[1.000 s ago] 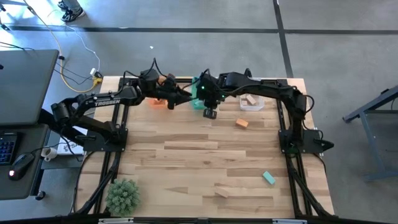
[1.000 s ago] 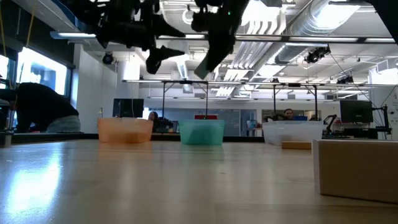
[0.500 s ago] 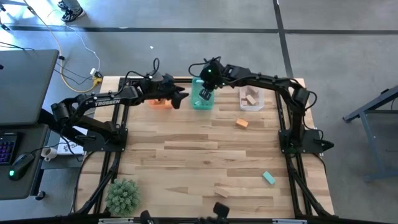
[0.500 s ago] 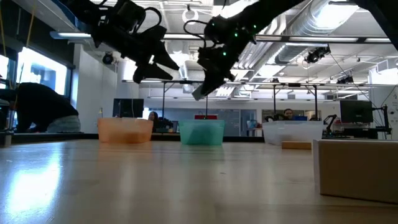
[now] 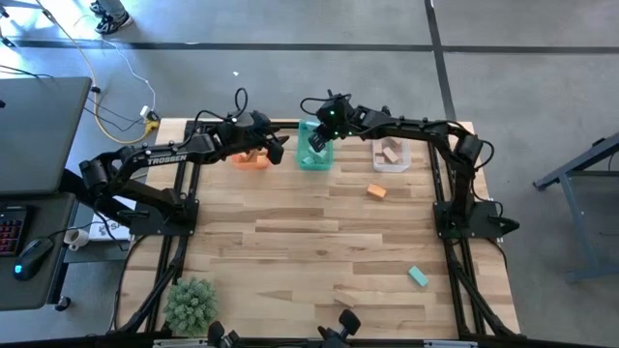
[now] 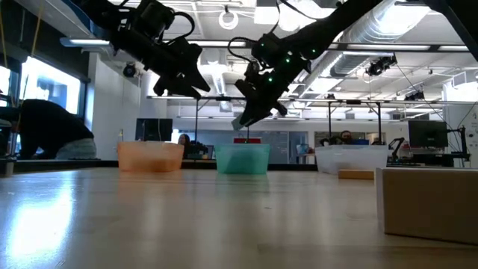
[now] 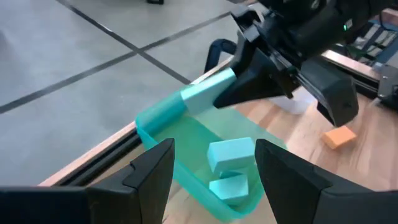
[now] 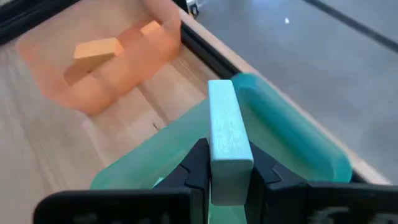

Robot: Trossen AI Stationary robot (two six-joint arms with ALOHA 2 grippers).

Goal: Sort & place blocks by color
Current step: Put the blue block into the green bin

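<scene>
- A teal block (image 8: 229,140) is pinched between the right gripper's (image 8: 227,171) fingers, held in the air above the green bin (image 5: 313,158) by the table's far edge.
- Two teal blocks (image 7: 231,153) lie inside the green bin, one leaning on the other.
- Orange blocks (image 8: 97,49) lie inside the orange bin (image 5: 250,158) at the far edge.
- Tan blocks (image 5: 391,152) lie inside the clear bin (image 5: 391,164) near the far right corner.
- One orange block (image 5: 376,191) lies flat on the table (image 5: 290,232), just nearer than the clear bin.
- One teal block (image 5: 418,277) lies tilted towards the near right corner.
- One tan block (image 5: 344,299) lies near the front edge, about midway.
</scene>
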